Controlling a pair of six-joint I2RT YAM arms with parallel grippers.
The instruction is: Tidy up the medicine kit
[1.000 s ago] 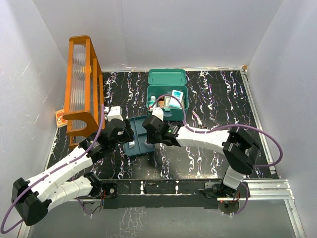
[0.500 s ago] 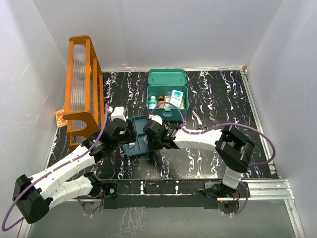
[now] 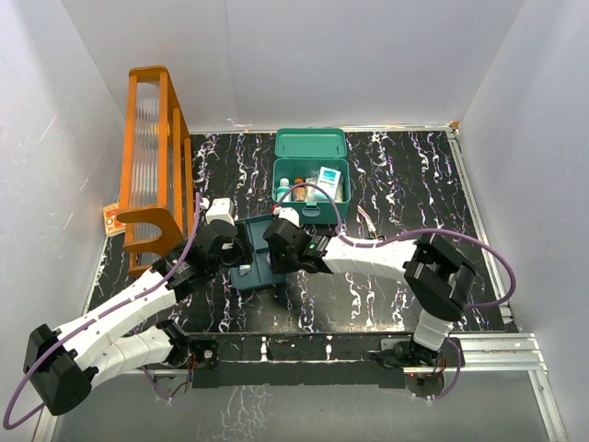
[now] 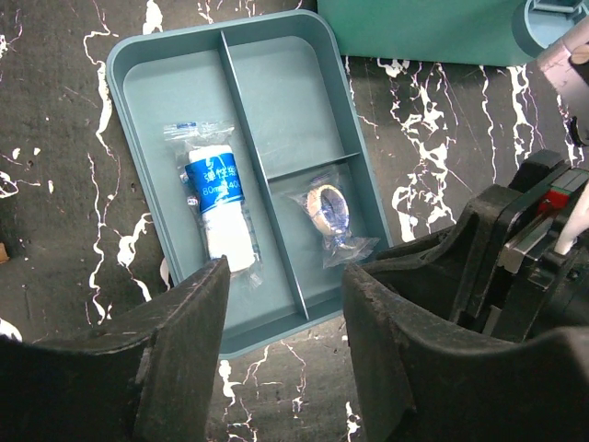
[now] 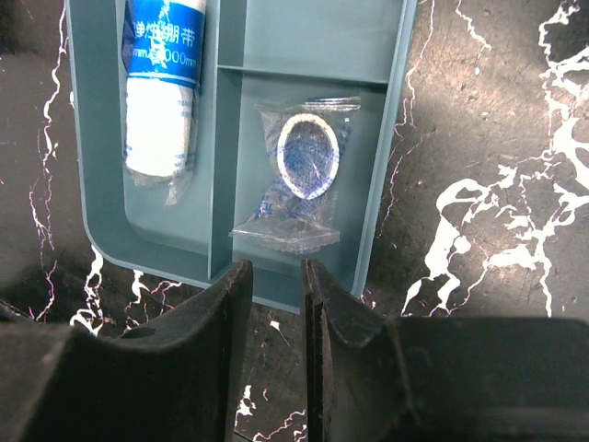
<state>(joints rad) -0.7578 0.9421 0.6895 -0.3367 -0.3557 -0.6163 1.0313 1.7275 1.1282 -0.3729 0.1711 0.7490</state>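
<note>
medicine kit (image 3: 311, 144) open overhead; tray (image 4: 285, 101) packets (image 4: 327, 214) wrist-side

Orange rack (image 3: 147, 138) left of blue-teal tray (image 4: 285, 101) holding bandage roll (image 4: 216, 207).

A black surface (image 3: 405, 175) veined with white is enclosed by 3 plain white walls (image 3: 322, 55); a metal rail (image 3: 497, 348) is fixed along its near edge.

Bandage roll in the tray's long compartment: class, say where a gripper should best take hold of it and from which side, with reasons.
Take the bandage roll at its middle, coming straight down from above and closing across its narrow width. It lies flat and lengthwise in the long compartment of the tray, so its rim and divider probably block a sideways approach.
</note>
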